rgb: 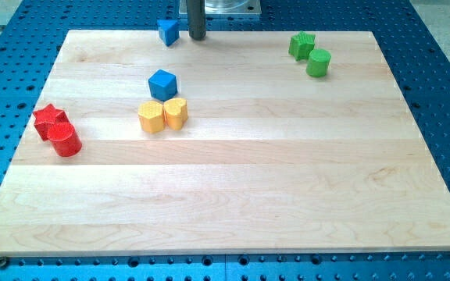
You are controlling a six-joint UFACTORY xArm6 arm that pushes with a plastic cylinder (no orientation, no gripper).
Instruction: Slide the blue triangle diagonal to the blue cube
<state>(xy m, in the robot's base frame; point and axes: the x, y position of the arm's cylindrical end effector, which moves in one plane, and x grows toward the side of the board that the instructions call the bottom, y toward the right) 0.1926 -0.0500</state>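
The blue triangle (168, 32) sits at the view's top edge of the wooden board (287, 195), left of centre. The blue cube (162, 84) lies below it, toward the board's middle left. My tip (197, 37) stands just to the right of the blue triangle, close to it; I cannot tell whether it touches. The rod rises out of the view's top.
A yellow block (152, 116) and a yellow heart-like block (176, 112) sit right below the blue cube. A red star (49, 119) and red cylinder (66, 140) lie at the left edge. Two green blocks (301, 44) (318, 62) lie at the top right.
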